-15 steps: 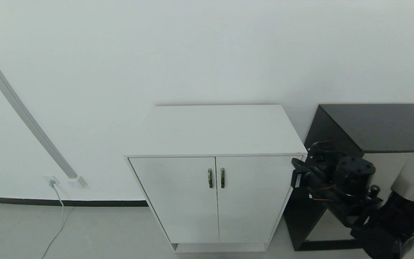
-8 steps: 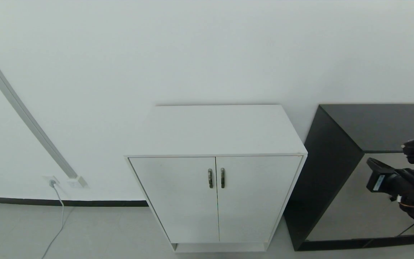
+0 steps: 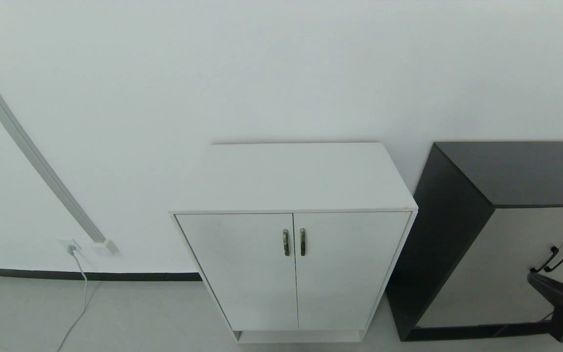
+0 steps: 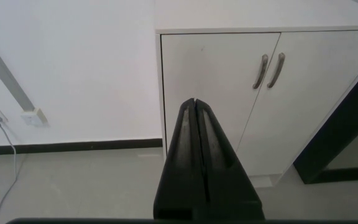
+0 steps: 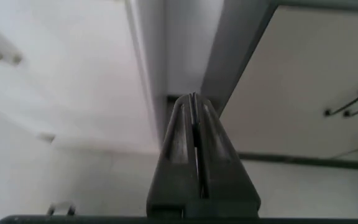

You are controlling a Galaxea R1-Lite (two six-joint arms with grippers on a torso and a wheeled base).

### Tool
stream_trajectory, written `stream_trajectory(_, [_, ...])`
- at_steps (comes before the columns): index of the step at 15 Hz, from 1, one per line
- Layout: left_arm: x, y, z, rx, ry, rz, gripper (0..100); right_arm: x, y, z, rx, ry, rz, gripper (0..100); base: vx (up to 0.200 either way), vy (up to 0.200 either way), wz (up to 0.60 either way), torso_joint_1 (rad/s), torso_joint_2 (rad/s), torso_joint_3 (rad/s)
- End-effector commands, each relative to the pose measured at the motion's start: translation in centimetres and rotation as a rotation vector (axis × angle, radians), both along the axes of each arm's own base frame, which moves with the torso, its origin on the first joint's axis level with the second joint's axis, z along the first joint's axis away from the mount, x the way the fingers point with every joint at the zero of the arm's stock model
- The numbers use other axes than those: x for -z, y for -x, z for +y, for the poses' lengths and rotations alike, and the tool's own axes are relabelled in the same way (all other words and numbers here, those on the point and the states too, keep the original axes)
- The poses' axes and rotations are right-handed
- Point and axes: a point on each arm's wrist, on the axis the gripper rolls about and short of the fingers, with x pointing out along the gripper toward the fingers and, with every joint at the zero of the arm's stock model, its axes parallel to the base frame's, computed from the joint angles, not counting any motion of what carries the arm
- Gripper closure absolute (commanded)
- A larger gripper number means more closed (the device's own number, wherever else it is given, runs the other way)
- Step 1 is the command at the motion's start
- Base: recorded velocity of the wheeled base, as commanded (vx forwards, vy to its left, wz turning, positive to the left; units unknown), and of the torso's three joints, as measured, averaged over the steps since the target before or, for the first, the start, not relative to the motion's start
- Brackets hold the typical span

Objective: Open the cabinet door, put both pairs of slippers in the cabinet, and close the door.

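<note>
The white cabinet stands against the wall, with a black cabinet just beside it on the right, which might crowd the right door's swing. Both doors are shut, so I'd reckon this is either before the opening or after the closing; I cannot tell which. The left gripper, clenched on nothing, points at the left door. The right gripper, low before the black cabinet, is likewise clenched empty. Opening would mean unclenching around one of the central handles. A wall socket sits well off left.
</note>
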Motion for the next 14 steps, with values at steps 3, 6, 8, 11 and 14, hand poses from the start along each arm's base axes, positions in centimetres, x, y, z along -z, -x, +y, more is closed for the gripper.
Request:
stream_trajectory(3, [0.0,0.0,0.0,-0.002,0.0,0.0,100,1.0,7.0,-0.3,-0.093,-0.011,0.085,100,0.0,0.0,0.0,0.0,0.0,0.0])
stream_trajectory(6, [0.0,0.0,0.0,0.0,0.0,0.0,100,2.1,8.5,-0.4,-0.12,-0.015,0.145,100,0.0,0.0,0.0,0.0,0.0,0.0])
stream_trajectory(8, [0.0,0.0,0.0,-0.002,0.0,0.0,100,2.5,8.7,-0.4,-0.129,-0.012,0.185,100,0.0,0.0,0.0,0.0,0.0,0.0])
stream_trajectory(11, [0.0,0.0,0.0,0.0,0.0,0.0,100,3.4,9.6,-0.5,-0.134,-0.006,0.26,100,0.0,0.0,0.0,0.0,0.0,0.0])
stream_trajectory(14, [0.0,0.0,0.0,0.0,0.0,0.0,100,4.1,10.8,-0.6,-0.164,0.007,0.305,100,0.0,0.0,0.0,0.0,0.0,0.0])
